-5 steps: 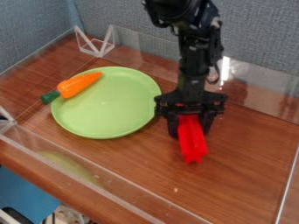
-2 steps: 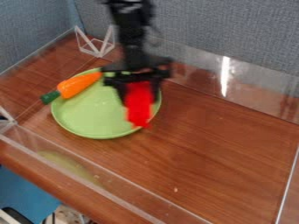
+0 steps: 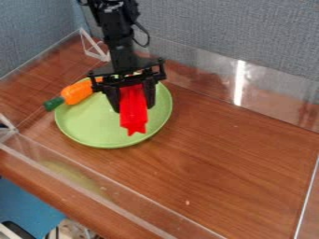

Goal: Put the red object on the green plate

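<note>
My gripper (image 3: 126, 88) is shut on the top end of the red object (image 3: 132, 112), a long bright red bar that hangs down from the fingers over the right half of the green plate (image 3: 88, 121). The bar's lower end sits close to the plate's surface; whether it touches I cannot tell. The round lime-green plate lies on the wooden table left of centre. The black arm rises straight up from the gripper toward the top edge of the view.
An orange carrot toy (image 3: 75, 92) with a green end rests on the plate's left rim. Clear acrylic walls (image 3: 243, 84) ring the wooden table (image 3: 237, 159). A clear acrylic bracket (image 3: 90, 41) sits at the back left corner.
The gripper has carried the red object leftward, from the bare wood right of the plate to above the plate, and it hangs slightly higher. The carrot and plate stayed put.
</note>
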`<control>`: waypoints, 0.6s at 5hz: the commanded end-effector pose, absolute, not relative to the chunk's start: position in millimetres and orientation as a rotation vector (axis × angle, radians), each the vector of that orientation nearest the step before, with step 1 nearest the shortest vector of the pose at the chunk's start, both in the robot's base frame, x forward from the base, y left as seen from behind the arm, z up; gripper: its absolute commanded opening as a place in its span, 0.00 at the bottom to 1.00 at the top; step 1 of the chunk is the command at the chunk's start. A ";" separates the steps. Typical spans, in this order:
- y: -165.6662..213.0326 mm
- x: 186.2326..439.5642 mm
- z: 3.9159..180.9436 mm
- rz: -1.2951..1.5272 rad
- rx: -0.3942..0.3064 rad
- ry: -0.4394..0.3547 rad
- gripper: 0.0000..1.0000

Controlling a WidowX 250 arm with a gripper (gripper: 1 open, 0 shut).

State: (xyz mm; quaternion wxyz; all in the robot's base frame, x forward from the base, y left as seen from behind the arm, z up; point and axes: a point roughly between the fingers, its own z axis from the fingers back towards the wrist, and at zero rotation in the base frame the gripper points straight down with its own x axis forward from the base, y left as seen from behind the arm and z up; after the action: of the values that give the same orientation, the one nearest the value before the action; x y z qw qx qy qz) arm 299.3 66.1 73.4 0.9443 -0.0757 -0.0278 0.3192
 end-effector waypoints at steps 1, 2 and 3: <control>78.8 309.0 115.2 0.617 -0.182 -0.150 0.00; 96.2 313.5 116.6 0.593 -0.179 -0.146 0.00; 109.5 318.3 101.3 0.569 -0.157 -0.136 0.00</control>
State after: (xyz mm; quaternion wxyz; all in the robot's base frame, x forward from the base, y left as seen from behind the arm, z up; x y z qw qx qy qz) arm 310.6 101.5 82.9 0.9560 -0.0824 -0.0333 0.2795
